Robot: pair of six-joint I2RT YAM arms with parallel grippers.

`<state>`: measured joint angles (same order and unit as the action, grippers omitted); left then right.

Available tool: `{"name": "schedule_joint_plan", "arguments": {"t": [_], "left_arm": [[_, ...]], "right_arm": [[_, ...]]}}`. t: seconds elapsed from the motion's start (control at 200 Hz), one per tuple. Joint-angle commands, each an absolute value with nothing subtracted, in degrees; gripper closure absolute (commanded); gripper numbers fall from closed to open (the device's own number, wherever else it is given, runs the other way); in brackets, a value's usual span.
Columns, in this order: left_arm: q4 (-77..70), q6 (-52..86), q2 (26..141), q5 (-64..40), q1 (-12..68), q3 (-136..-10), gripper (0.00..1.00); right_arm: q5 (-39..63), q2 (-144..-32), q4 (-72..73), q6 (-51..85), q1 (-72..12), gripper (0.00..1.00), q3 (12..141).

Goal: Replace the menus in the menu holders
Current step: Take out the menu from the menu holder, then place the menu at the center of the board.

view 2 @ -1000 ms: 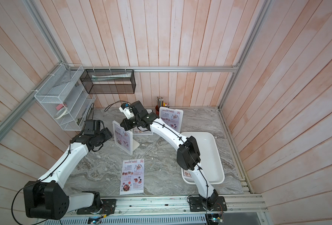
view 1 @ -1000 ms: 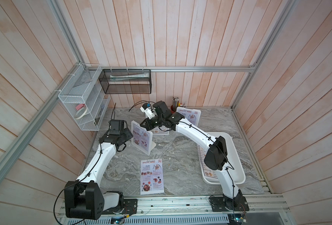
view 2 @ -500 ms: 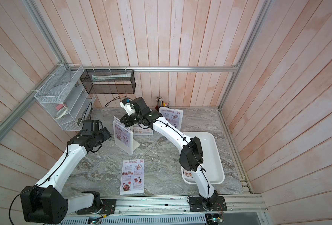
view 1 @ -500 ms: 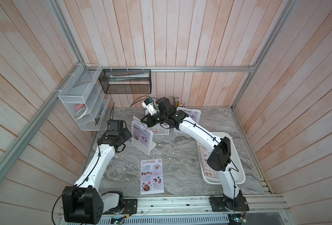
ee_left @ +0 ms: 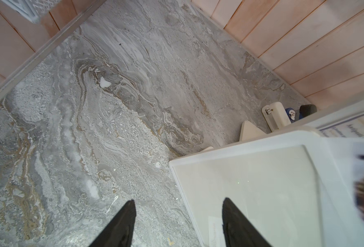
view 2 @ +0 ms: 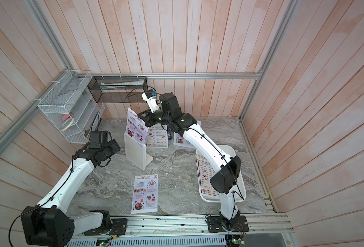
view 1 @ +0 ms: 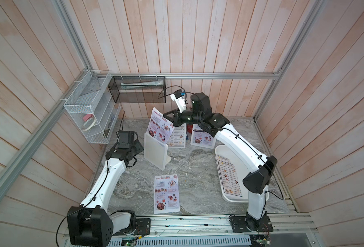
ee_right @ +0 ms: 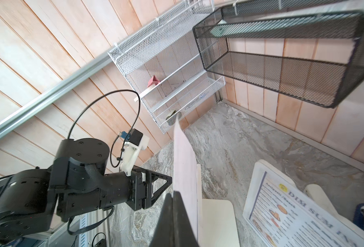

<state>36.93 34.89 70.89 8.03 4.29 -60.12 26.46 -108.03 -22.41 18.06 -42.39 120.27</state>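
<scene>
In both top views the right pincer (view 1: 170, 122) is clenched on a SPECIAL MENU sheet (view 1: 158, 128), with the front holder (view 1: 155, 154) just below it. The sheet's lower edge is hidden.

In the left wrist view the left pincer (ee_left: 178, 205) is released, one finger in front of the front holder (ee_left: 241, 181), both fingers cut off.

In the right wrist view the SPECIAL MENU sheet (ee_right: 184, 162) shows edge-on, its print unseen.

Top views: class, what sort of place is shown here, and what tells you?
Likely a robot test cell staged as a restaurant table: two white-and-black robot arms bolted to an aluminium rail, a red-headed paper menu near a white plastic menu holder on a grey marbled tabletop.
</scene>
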Motion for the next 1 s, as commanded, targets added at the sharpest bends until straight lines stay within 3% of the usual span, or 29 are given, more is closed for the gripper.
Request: {"name": "schedule_joint_plan", "arguments": {"t": [0.0, 0.22, 0.48, 0.715, 0.995], "left_arm": [[37.88, 33.59, 69.61, 9.67, 4.23, -62.02, 0.33], [37.97, 32.96, 69.92, 10.11, 3.87, -62.54, 0.33], [38.27, 32.70, 70.42, 10.03, 3.87, -64.02, 0.33], [38.76, 32.61, 69.93, 10.11, 3.87, -64.69, 0.33], [38.41, 32.96, 70.01, 9.41, 4.22, -65.30, 0.33]], "right_arm": [[25.68, -100.53, -19.30, 19.63, -40.01, 1.00, 110.31], [27.14, -83.60, -9.62, 25.82, -32.16, 1.00, 82.05], [27.65, -74.36, -8.47, 27.76, -29.84, 1.00, 63.87], [26.02, -69.02, -9.92, 29.17, -26.67, 1.00, 55.79], [25.73, -66.72, -14.85, 26.18, -22.75, 1.00, 60.48]]}}
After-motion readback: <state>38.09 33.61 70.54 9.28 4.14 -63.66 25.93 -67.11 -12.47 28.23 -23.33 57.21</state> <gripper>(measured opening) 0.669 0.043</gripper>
